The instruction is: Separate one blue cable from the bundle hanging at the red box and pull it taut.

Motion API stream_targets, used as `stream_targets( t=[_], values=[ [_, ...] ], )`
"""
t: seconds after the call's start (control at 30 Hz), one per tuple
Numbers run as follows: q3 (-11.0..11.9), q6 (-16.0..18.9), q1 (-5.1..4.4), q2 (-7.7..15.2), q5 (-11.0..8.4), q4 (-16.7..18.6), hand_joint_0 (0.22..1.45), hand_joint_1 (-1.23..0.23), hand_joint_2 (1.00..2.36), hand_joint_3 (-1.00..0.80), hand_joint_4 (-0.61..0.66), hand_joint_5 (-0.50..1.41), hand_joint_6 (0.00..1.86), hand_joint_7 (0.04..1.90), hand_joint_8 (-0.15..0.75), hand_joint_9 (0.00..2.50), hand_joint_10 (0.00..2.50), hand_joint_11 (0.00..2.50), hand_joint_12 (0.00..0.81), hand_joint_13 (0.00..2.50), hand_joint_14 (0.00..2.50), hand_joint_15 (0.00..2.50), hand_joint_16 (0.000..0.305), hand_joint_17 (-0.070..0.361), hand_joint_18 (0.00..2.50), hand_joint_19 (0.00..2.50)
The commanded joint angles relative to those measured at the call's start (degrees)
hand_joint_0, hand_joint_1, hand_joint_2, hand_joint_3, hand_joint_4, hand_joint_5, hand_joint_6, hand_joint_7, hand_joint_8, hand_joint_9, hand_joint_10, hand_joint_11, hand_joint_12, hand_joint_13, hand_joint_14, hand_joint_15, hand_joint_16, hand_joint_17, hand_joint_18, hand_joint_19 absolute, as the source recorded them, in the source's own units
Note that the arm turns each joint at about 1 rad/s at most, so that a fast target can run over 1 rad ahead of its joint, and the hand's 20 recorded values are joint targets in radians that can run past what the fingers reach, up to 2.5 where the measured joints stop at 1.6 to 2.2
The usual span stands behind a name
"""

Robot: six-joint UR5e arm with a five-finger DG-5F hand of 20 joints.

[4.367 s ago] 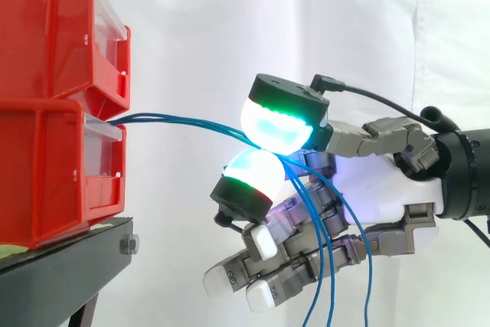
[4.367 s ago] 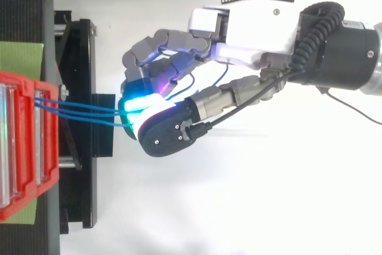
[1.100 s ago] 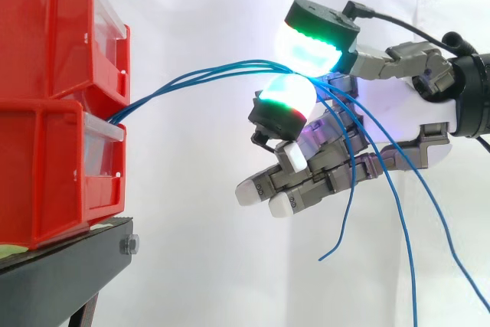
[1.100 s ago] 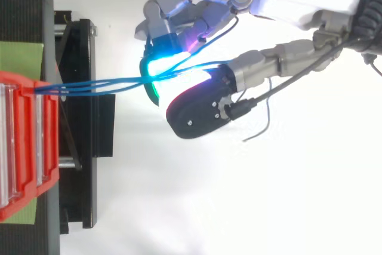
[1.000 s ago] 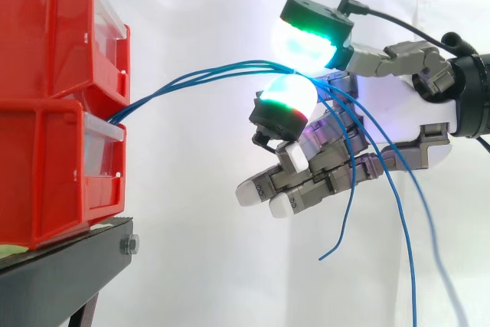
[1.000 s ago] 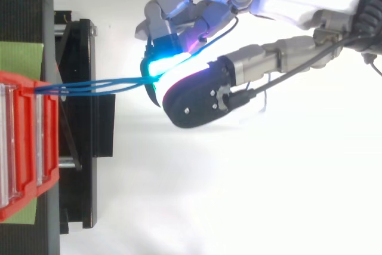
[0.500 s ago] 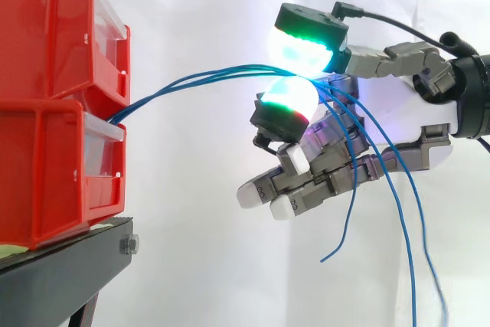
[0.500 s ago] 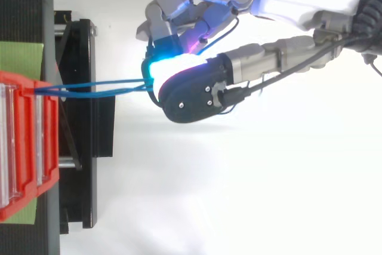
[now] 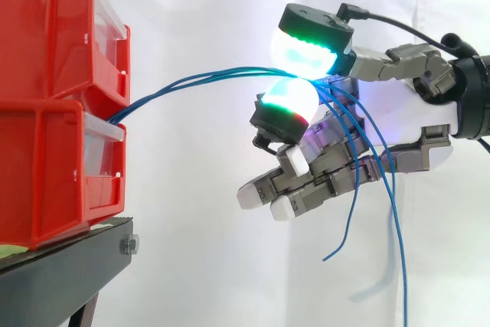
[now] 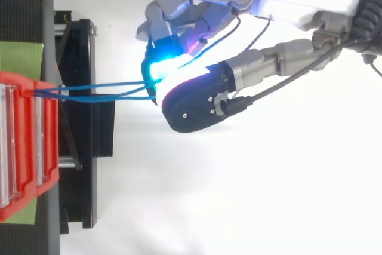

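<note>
The robot hand (image 9: 417, 116) hangs to the right of the red bins (image 9: 46, 112), which sit stacked on the black stand (image 9: 69, 266). It holds the blue cables (image 9: 191, 80) narrowly pinched between two glowing pads (image 9: 302, 51), one above and one below. The cables leave the front of the lower bin, arc up and to the right into that pinch, then drop past the palm as loose tails (image 9: 400, 250).

Compared with a few seconds ago, the robot hand has climbed and drawn away to the right, lifting the cables from a low run into a raised arc. In the last second the upper pad has settled over the strands, the tails have swung in closer under the palm, and from above the strands now splay apart toward the hand.

Judged from this, several strands sit in the pinch, not one, and the arc shows slack. Separation looks begun but unfinished; taut is not yet reached.
</note>
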State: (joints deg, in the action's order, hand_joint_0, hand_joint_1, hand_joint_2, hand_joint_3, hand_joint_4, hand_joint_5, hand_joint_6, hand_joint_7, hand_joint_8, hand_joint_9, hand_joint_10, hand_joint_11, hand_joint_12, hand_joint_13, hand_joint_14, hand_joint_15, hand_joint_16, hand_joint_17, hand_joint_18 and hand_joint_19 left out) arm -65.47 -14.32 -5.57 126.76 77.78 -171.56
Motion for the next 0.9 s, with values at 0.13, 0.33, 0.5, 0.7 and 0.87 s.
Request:
stream_targets(
  t=[0.13,0.33,0.5,0.7,0.87],
  values=[
    [0.0,0.0,-0.06,0.0,0.0,0.1,0.72,-0.89,1.0,-0.5,0.15,-0.19,0.89,1.45,0.264,0.9,0.02,0.88,0.309,0.43,0.01,0.23,0.041,0.092,0.38,0.23],
    [0.0,0.0,0.03,0.1,0.0,0.1,0.67,-0.9,1.0,-0.5,0.19,-0.18,0.88,1.44,0.265,0.9,0.03,0.89,0.307,0.43,0.01,0.23,0.04,0.091,0.38,0.24],
    [-0.1,0.0,-0.06,0.0,0.0,0.1,0.64,-0.89,1.0,-0.5,0.18,-0.18,0.88,1.41,0.268,0.91,0.03,0.9,0.306,0.43,0.01,0.24,0.04,0.089,0.38,0.25],
    [-0.5,0.0,-0.06,0.0,0.09,0.3,0.56,-0.9,1.0,-0.5,0.18,-0.17,0.88,1.37,0.272,0.91,0.02,0.9,0.31,0.43,0.01,0.25,0.04,0.091,0.37,0.26],
    [-0.5,0.0,-0.06,0.0,0.09,0.4,0.53,-0.9,1.0,-0.5,0.18,-0.18,0.88,1.37,0.285,0.91,0.02,0.9,0.315,0.42,0.01,0.25,0.041,0.092,0.36,0.28]
  ],
)
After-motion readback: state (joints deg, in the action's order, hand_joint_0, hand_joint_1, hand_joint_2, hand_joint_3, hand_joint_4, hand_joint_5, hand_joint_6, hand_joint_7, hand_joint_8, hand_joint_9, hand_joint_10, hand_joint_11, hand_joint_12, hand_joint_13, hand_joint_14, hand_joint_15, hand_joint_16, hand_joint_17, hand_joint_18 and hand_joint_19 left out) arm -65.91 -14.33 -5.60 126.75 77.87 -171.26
